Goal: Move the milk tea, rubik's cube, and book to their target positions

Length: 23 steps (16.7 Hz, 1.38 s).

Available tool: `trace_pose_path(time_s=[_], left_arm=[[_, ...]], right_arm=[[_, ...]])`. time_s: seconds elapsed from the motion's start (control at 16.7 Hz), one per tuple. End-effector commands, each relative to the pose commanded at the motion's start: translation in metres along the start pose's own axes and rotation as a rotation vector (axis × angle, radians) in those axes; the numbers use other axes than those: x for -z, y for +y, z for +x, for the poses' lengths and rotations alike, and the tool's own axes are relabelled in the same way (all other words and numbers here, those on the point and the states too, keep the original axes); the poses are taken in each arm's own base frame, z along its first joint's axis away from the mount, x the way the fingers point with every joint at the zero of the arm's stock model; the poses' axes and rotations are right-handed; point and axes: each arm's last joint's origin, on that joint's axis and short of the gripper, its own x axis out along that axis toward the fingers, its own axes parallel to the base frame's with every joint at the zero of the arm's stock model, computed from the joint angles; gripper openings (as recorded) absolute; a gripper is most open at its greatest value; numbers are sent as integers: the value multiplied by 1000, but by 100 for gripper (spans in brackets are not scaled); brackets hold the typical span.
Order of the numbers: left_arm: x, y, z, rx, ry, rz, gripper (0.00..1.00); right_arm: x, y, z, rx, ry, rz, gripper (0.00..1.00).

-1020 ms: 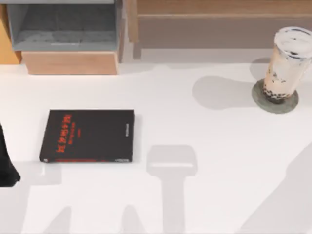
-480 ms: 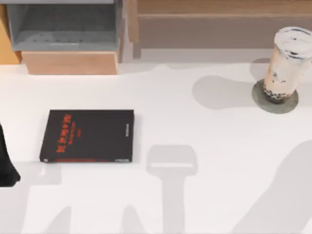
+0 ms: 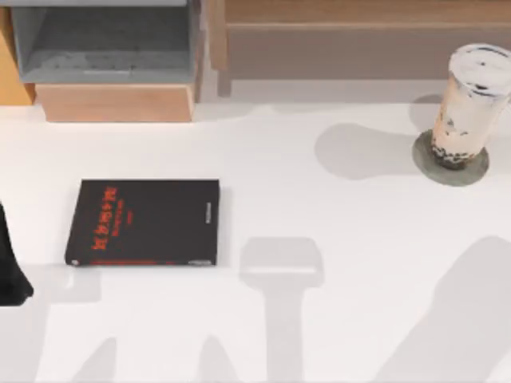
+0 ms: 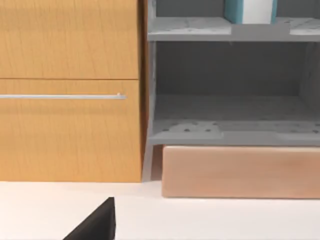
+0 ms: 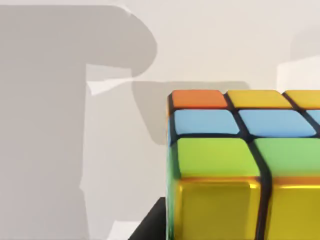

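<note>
The rubik's cube (image 5: 235,150) looms close in the right wrist view, and its shadow lies apart from it on the white table. My right gripper (image 5: 230,227) is shut on the cube, with one dark finger (image 5: 150,225) against its side. The milk tea (image 3: 471,100) stands upright on a flat grey disc (image 3: 449,169) at the table's far right. The teal book (image 4: 250,10) with white pages stands on the upper grey shelf. My left arm (image 3: 9,267) stays at the table's left edge, and a dark part of its gripper (image 4: 95,225) shows in the left wrist view.
A black book with red lettering (image 3: 144,222) lies flat at the left. Behind it are a grey open shelf (image 3: 104,48) on a wooden base (image 3: 116,104) and an orange drawer cabinet (image 4: 70,90). A long wooden shelf (image 3: 359,40) runs along the back.
The arm shadow at the top view's lower right has spread leftward. The black book, milk tea and left arm have not moved.
</note>
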Motion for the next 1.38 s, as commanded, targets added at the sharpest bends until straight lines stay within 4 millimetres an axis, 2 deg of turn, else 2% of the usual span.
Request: trace_pose_path(time_s=[0.18,0.36,0.6,0.72,0.84,1.02,1.14,1.38], left_arm=[[0,0,0,0,0,0,100],[0,0,0,0,0,0,100],[0,0,0,0,0,0,100],[0,0,0,0,0,0,100],[0,0,0,0,0,0,100],[0,0,0,0,0,0,100],[0,0,0,0,0,0,100],[0,0,0,0,0,0,100]], right_arm=[[-2,11,-39,65,-212,35,0],[-4,35,-94,111,-554,49,0],[6,92,-174,52,-1079,2,0],[16,124,-201,-29,-1280,-48,0],[23,155,-212,-118,-1404,-105,0],[31,191,-217,-224,-1493,-184,0],[34,199,-219,-251,-1512,-207,0],[33,198,-219,-250,-1511,-203,0]])
